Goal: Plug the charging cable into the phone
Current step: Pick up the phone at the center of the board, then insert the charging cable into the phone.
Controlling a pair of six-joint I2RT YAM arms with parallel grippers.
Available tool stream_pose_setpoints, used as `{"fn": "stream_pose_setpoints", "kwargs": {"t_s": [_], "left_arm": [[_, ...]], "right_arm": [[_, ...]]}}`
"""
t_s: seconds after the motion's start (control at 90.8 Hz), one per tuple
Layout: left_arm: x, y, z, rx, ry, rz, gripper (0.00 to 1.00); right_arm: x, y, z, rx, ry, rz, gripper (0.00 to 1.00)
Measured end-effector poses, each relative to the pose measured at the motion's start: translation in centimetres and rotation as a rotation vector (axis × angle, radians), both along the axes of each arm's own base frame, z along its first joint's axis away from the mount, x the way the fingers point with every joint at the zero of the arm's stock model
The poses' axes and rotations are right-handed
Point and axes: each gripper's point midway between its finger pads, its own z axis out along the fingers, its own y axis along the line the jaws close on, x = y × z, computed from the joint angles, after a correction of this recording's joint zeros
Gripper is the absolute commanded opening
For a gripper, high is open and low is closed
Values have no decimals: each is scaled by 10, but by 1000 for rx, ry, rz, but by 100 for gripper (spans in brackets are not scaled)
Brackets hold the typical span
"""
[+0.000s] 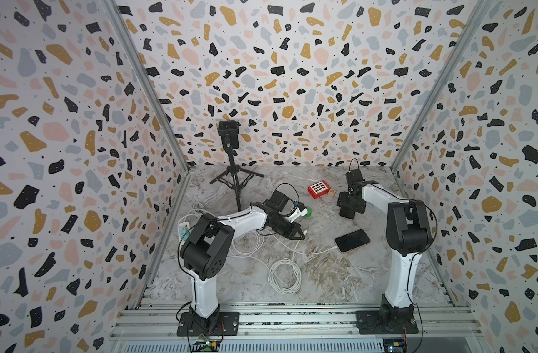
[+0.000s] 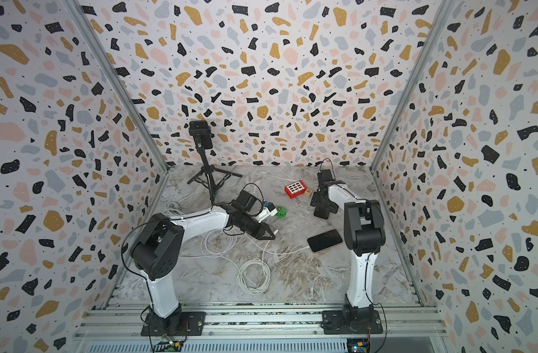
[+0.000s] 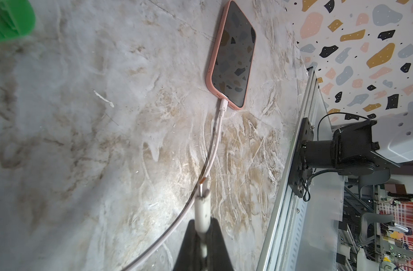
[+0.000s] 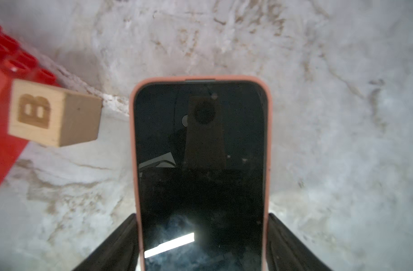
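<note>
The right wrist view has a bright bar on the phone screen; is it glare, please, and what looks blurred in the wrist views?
Right wrist view: yes, glare, a white streak low on the phone screen, which also carries dim reflections; the lettered wooden block is soft. Left wrist view: the green object is defocused, the cable plug slightly.

Walls (image 1: pixel 261 61) stand on three sides of me, white with black, gold, pink and grey blobs. Shiny metal bars (image 1: pixel 151 91) run up the corners. The worktop (image 1: pixel 322 275) looks like grey and brown marble. Metal rails (image 1: pixel 292 319) lie along its near edge. The light is bright and soft everywhere.
</note>
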Motion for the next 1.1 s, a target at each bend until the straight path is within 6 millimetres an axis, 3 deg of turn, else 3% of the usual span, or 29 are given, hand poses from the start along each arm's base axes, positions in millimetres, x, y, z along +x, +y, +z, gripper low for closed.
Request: {"fn": "stream_pose_setpoints", "kwargs": {"t_s": [0.132,0.286,0.418,0.551,0.749,1.101], "left_arm": [[-1,0,1,-3,8,2,0],[0,0,0,0,16,10,0],[1,0,-1,8,12,16,0],[3,1,-2,19,6,26,0],[4,1,0,13,-2,27,0],[3,0,1,7,-3,25,0]], "right_arm": [[-16,11,36,76,-76,-76,80],[-42,53,66,199,-148,-83,79],[-64,97,74,291,-162,-57,79],[-91,130,68,366,-140,-47,81],[-112,142,52,390,-104,-98,81],[-100,149,60,458,-158,-164,80]]}}
